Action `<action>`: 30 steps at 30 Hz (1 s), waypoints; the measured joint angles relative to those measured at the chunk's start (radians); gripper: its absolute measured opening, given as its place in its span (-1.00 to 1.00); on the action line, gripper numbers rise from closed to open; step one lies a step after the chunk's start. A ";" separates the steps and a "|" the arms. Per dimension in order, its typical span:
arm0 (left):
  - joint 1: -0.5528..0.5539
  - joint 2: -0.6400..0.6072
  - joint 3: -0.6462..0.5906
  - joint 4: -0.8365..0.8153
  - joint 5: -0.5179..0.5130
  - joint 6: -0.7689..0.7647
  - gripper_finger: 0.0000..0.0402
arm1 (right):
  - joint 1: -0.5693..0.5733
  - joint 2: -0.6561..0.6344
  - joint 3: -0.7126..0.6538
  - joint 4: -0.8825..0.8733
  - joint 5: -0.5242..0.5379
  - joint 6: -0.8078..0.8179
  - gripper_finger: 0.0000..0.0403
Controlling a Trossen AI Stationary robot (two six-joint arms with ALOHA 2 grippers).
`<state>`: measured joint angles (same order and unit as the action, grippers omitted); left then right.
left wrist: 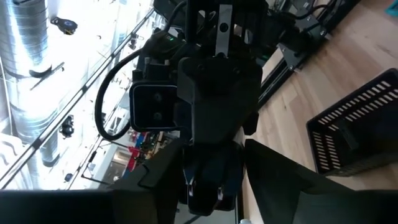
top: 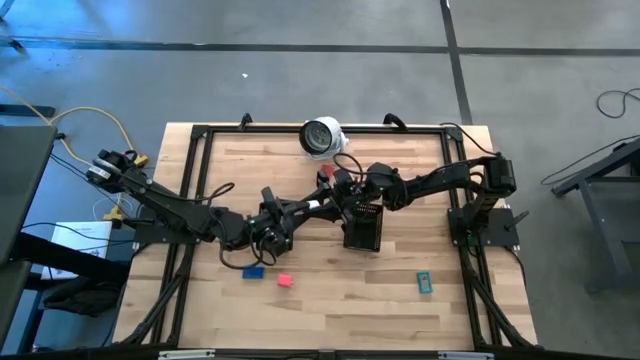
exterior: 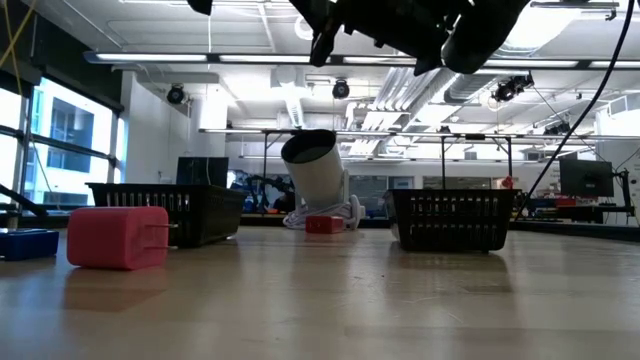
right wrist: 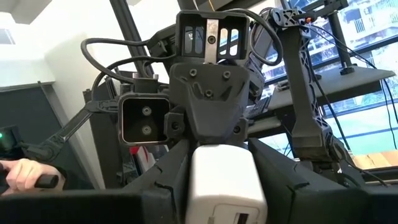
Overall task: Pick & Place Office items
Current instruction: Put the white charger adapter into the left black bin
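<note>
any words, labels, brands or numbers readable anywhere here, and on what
None can be read.
The white block in the right gripper shows a small dark marking, too small to read.
The red piece, blue piece and teal piece show no text.

the high view looks straight down on the whole desk (top: 330,300); the low view sits at desk height, facing the room; each wrist view faces the opposite arm closely.
</note>
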<state>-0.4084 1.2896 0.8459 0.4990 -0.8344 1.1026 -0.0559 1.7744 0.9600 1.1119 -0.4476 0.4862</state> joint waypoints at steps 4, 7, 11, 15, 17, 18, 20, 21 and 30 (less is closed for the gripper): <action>0.000 0.000 0.001 0.000 -0.004 -0.005 -0.37 | 0.000 0.000 0.000 0.000 -0.006 0.000 -0.38; 0.000 0.000 0.001 0.000 -0.007 -0.017 -0.39 | 0.000 0.000 -0.001 0.000 -0.007 0.000 -0.38; 0.000 0.000 0.001 0.000 -0.017 -0.023 -0.39 | 0.000 0.000 -0.001 0.001 -0.006 0.000 -0.38; -0.006 0.000 0.001 0.001 -0.029 -0.026 -0.39 | 0.000 0.000 -0.001 0.003 0.005 -0.012 -0.38; -0.013 0.000 0.002 0.005 -0.042 -0.026 -0.39 | 0.000 0.000 -0.001 0.003 0.019 -0.017 -0.28; -0.016 0.000 0.002 0.007 -0.057 -0.026 -0.39 | 0.001 0.000 -0.001 0.002 0.025 -0.019 -0.20; -0.021 -0.003 0.005 0.015 -0.093 -0.025 -0.39 | 0.002 0.001 -0.002 -0.001 0.033 -0.019 -0.02; -0.023 -0.005 0.006 0.016 -0.106 -0.022 -0.39 | 0.001 0.002 -0.002 -0.004 0.036 -0.019 0.05; -0.083 -0.003 0.006 0.015 -0.228 0.031 -0.39 | -0.031 0.002 -0.002 -0.005 0.037 -0.020 0.40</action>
<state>-0.4916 1.2861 0.8518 0.5135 -1.0624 1.1332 -0.0866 1.7767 0.9581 1.1067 -0.4104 0.4664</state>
